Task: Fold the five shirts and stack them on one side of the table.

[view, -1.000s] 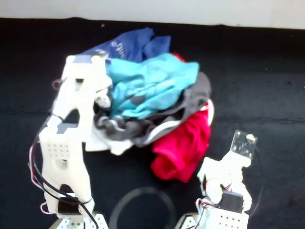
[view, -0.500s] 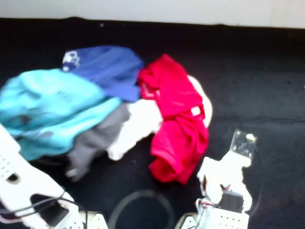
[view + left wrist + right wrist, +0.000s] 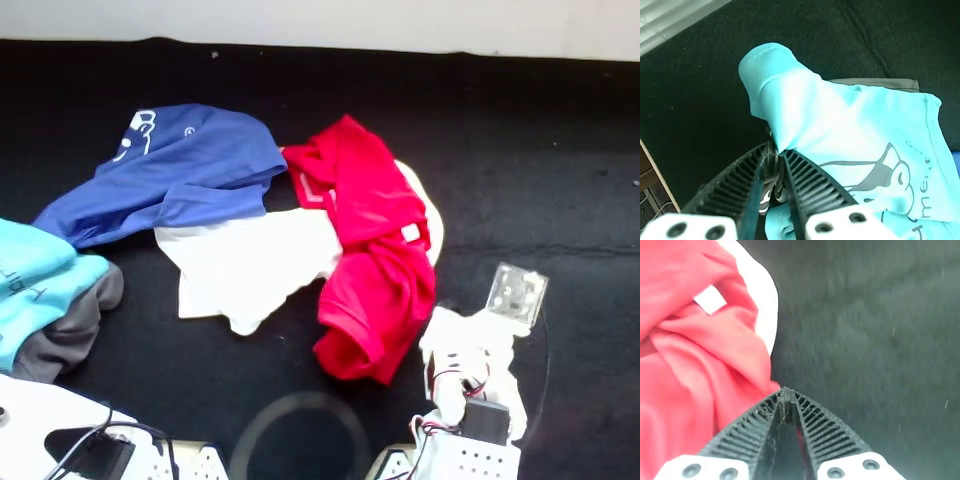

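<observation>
turquoise shirt (image 3: pixel 850 135) held well left of red shirt (image 3: pixel 375 260) | left gripper (image 3: pixel 775 150) clamped on it | right gripper (image 3: pixel 785 392) closed | advised: to be spread flat before folding

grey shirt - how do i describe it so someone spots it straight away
On the black table, go to the left edge of the high view, where the turquoise shirt lies bunched. The grey shirt sticks out from beneath it, the only dull grey piece.
</observation>
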